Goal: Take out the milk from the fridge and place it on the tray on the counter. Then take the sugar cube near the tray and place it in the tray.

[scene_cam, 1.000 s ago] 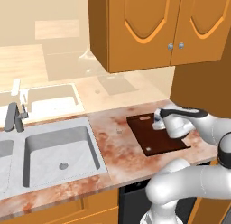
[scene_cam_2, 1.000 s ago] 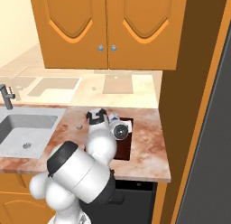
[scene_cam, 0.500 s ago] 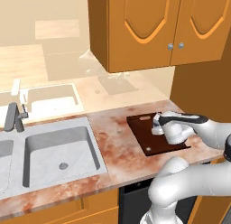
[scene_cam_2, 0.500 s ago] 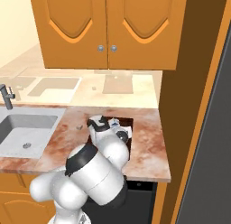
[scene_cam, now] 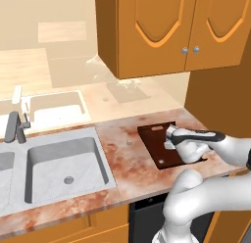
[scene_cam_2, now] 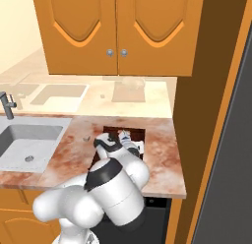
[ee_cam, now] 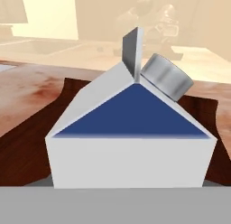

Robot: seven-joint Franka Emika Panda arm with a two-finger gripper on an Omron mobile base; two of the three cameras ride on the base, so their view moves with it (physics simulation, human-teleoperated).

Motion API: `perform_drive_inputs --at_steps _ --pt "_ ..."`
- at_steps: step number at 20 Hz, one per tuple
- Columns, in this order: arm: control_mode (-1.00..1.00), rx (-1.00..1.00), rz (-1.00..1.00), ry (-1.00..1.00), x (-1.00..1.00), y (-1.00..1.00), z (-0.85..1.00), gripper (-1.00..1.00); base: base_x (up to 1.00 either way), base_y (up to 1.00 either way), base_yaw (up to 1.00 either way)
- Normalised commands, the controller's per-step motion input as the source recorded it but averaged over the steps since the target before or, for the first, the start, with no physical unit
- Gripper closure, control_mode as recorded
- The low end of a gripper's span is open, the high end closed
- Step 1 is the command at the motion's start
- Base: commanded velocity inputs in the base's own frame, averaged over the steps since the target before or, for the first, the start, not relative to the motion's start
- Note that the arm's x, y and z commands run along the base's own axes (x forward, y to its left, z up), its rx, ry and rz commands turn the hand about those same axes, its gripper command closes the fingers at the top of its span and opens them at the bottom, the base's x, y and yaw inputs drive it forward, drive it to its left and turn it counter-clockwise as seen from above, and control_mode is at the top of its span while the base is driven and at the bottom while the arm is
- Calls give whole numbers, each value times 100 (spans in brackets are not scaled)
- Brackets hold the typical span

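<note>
The milk (ee_cam: 131,133), a white gable-top carton with a blue panel and a silver cap, stands upright close before the hand camera. My gripper (scene_cam: 172,142) is shut on it, low over the dark brown tray (scene_cam: 153,135). From the right, the milk (scene_cam_2: 126,138) shows beside the hand, above the tray (scene_cam_2: 138,132). Whether the carton touches the tray (ee_cam: 27,142) I cannot tell. The tiny sugar cube (scene_cam: 129,142) lies on the counter (scene_cam: 127,163) just left of the tray, and it is seen again as the sugar cube (scene_cam_2: 87,138) in the right base view.
A light grey double sink (scene_cam: 63,161) with a faucet (scene_cam: 14,127) is set into the counter to the left. Orange wall cabinets (scene_cam: 162,31) hang above the tray. The grey fridge (scene_cam_2: 229,164) side rises at the far right.
The hand with the milk has come down and a little toward the robot over the tray. The sugar cube has not moved.
</note>
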Motion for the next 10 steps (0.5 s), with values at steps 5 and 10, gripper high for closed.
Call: perform_drive_inputs --at_steps 5,10 --pt "-100 0 0 0 0 0 -34 100 0 0 0" --pt "-100 0 0 1 -4 0 -12 -100 0 0 0"
